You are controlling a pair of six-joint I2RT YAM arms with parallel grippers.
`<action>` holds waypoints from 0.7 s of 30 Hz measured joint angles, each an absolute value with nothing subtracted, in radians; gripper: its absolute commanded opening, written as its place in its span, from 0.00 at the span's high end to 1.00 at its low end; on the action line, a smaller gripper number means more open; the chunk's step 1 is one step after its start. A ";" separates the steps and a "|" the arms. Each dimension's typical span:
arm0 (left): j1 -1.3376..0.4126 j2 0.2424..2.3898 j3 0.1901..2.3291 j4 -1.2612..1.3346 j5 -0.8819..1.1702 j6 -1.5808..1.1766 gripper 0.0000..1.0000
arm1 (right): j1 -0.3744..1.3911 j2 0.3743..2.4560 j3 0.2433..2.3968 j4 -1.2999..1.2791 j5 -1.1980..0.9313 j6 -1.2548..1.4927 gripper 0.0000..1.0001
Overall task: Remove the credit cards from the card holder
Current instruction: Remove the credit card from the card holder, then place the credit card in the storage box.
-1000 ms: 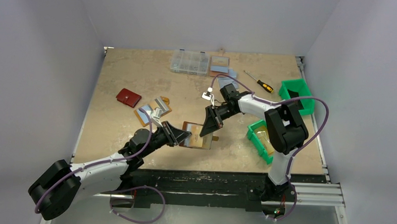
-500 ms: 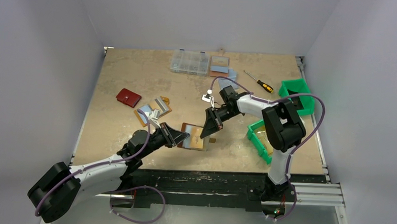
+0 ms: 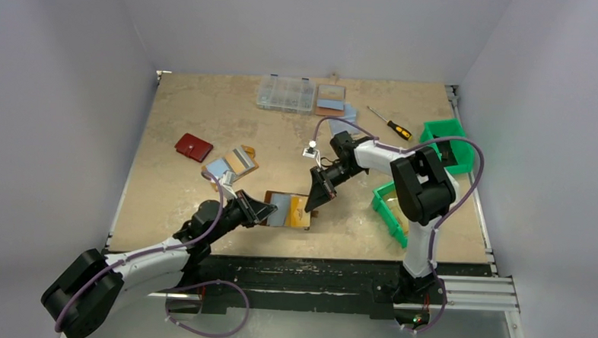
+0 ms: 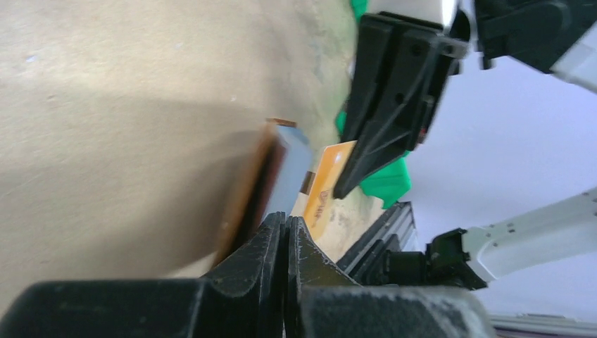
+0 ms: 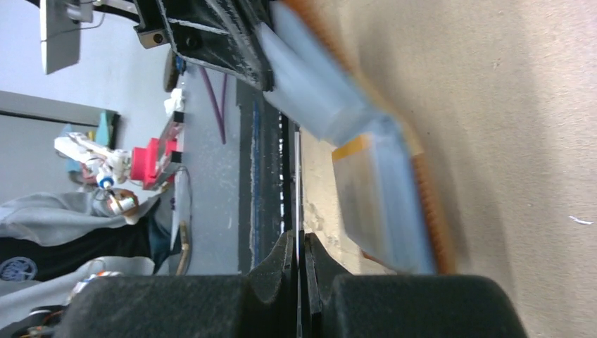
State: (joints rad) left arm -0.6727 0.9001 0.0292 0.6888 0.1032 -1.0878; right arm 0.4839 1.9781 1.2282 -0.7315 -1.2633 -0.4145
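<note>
Your overhead camera sits above and behind the arm bases (they lie at 6 o'clock in its view). It looks down and forward over the whole table (image 3: 191, 118) from well back. The left wrist camera rides just behind the left hand (image 4: 285, 222) and skims low over the table. It is very near the card holder (image 4: 264, 176), with the right hand (image 4: 394, 98) at 1 o'clock. The right wrist camera is rolled so the table fills its right side. It faces back toward the table's near edge, with the left hand at 11 o'clock. All three views share the card holder and both hands.
</note>
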 measured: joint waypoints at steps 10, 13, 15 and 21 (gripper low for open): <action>-0.668 0.894 0.029 0.448 0.014 -1.049 1.00 | 0.483 1.981 1.312 -0.916 -1.115 -0.652 1.00; -0.668 0.898 0.031 0.400 -0.008 -1.029 1.00 | 0.477 1.955 1.329 -0.984 -1.080 -0.751 1.00; -0.668 0.900 0.037 0.364 -0.019 -1.020 1.00 | 0.466 1.915 1.331 -1.029 -1.057 -0.814 1.00; -0.668 0.900 0.083 0.274 -0.036 -0.981 1.00 | 0.365 1.747 1.341 -1.130 -1.015 -0.937 1.00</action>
State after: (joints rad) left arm -0.6678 0.9001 0.0830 0.2745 -0.0357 -0.9806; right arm 0.3653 1.7466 1.3411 -1.1297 -1.0153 -0.9375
